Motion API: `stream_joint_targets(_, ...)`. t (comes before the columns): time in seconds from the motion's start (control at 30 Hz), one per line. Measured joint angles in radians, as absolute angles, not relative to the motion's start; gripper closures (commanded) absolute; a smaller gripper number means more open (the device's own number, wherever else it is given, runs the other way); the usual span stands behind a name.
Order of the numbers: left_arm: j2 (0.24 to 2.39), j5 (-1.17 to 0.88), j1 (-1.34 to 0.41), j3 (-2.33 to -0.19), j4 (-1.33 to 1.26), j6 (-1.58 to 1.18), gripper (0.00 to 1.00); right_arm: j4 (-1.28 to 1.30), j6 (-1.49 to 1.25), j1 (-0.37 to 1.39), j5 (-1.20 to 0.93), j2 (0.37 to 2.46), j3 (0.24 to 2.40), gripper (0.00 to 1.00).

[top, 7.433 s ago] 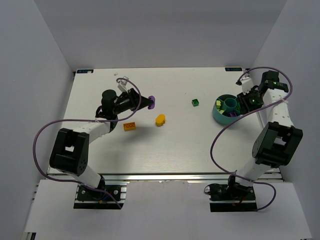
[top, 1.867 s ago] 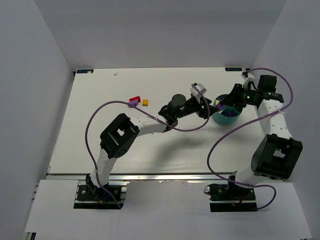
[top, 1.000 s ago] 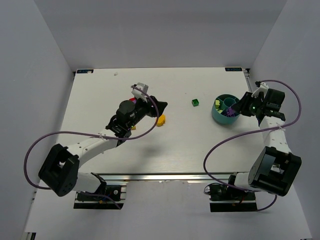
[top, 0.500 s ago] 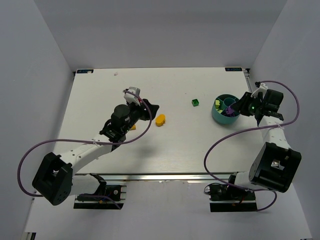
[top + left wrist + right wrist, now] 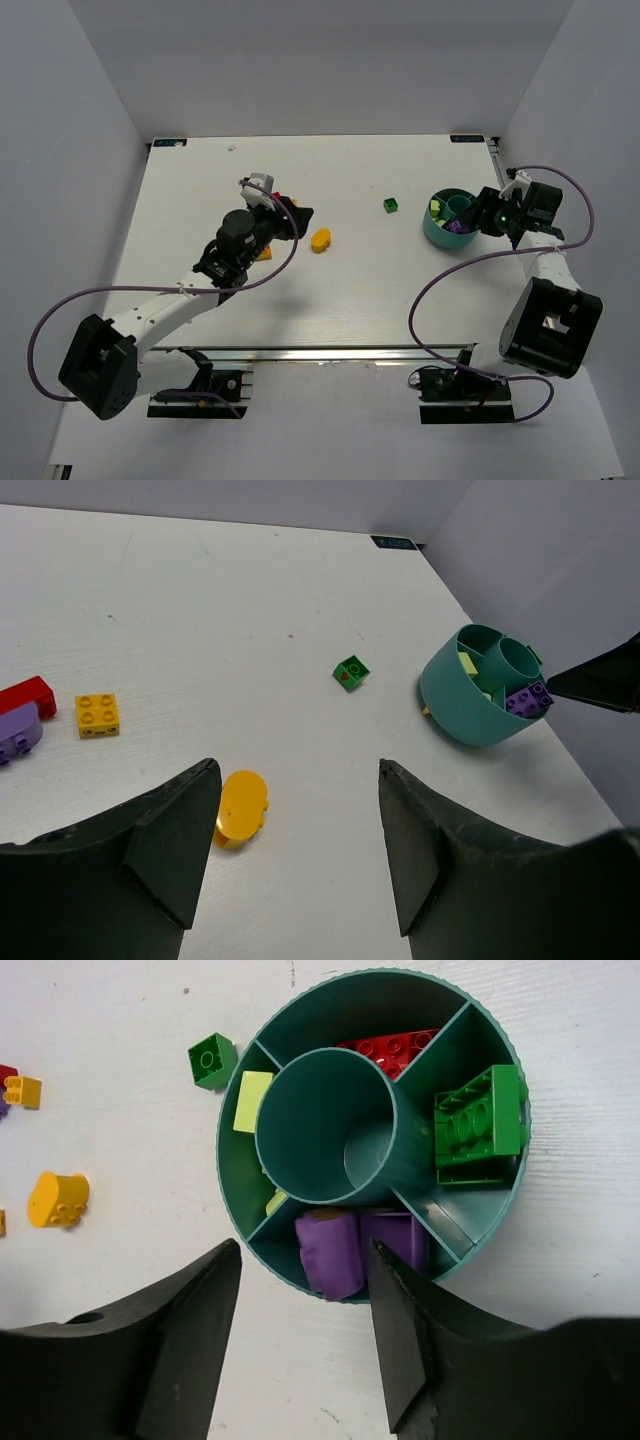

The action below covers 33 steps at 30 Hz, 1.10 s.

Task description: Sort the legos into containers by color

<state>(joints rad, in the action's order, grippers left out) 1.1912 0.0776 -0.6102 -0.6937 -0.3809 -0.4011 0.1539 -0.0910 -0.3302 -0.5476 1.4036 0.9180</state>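
White tabletop (image 5: pixel 350 290) and round teal plastic bowl (image 5: pixel 310 1025) are seen everywhere, its red studded brick (image 5: pixel 395 1047) only from the right wrist. Left gripper (image 5: pixel 300 830) and right gripper (image 5: pixel 303 1260) are spread.

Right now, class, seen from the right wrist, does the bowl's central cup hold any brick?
No, the central cup is bare inside; the bricks lie in outer compartments of the bowl.

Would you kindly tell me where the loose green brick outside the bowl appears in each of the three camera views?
Top external: the green brick lies right of centre, left of the teal bowl.
Left wrist: the brick is near centre, left of the bowl.
Right wrist: the brick is upper left, just outside the bowl.
Shared landmark: the teal bowl.
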Motion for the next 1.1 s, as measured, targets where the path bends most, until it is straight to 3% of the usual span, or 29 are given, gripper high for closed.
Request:
stream_joint_targets(0.37,1.16,0.141,-0.601,-0.684,-0.313,-0.428,0.21,0.176,-0.031,-0.331,-0.551,1.401,0.923,0.35)
stream_joint_targets(0.43,1.161,0.168,-0.58,-0.698,-0.25,-0.458,0.37,0.208,0.026,-0.333,-0.558,1.385,0.935,0.24)
stream_joint_targets(0.47,1.165,0.175,-0.557,-0.715,-0.204,-0.479,0.49,0.228,0.065,-0.333,-0.564,1.372,0.947,0.11)
stream_joint_targets(0.5,1.172,0.177,-0.533,-0.734,-0.163,-0.5,0.75,0.238,0.093,-0.334,-0.569,1.357,0.958,0.1)
stream_joint_targets(0.53,1.185,0.175,-0.495,-0.764,-0.113,-0.526,0.83,0.241,0.137,-0.334,-0.581,1.339,0.97,0.11)
stream_joint_targets(0.6,1.218,0.156,-0.409,-0.82,-0.036,-0.564,0.85,0.243,0.223,-0.334,-0.612,1.304,0.992,0.11)
stream_joint_targets(0.67,1.256,0.115,-0.308,-0.862,0.028,-0.603,0.71,0.245,0.312,-0.334,-0.678,1.275,1.011,0.11)
stream_joint_targets(0.73,1.302,0.064,-0.208,-0.894,0.091,-0.64,0.42,0.271,0.393,-0.331,-0.762,1.27,1.037,0.27)
stream_joint_targets(0.77,1.332,0.042,-0.161,-0.908,0.122,-0.656,0.36,0.29,0.428,-0.324,-0.799,1.275,1.053,0.53)
stream_joint_targets(0.83,1.403,0.005,-0.093,-0.947,0.192,-0.669,0.27,0.339,0.482,-0.296,-0.857,1.299,1.091,0.82)
stream_joint_targets(0.87,1.439,-0.007,-0.078,-0.967,0.218,-0.669,0.25,0.356,0.503,-0.276,-0.875,1.315,1.108,0.92)
stream_joint_targets(0.93,1.523,-0.039,-0.069,-1.017,0.264,-0.661,0.21,0.388,0.519,-0.208,-0.892,1.344,1.127,0.83)
stream_joint_targets(0.97,1.569,-0.059,-0.07,-1.044,0.282,-0.652,0.19,0.402,0.521,-0.173,-0.895,1.353,1.128,0.68)
stream_joint_targets(1.0,1.609,-0.078,-0.072,-1.072,0.296,-0.64,0.18,0.412,0.516,-0.138,-0.897,1.36,1.126,0.62)
stream_joint_targets(1.1,1.724,-0.12,-0.076,-1.157,0.322,-0.59,0.18,0.413,0.5,-0.051,-0.905,1.364,1.111,0.51)
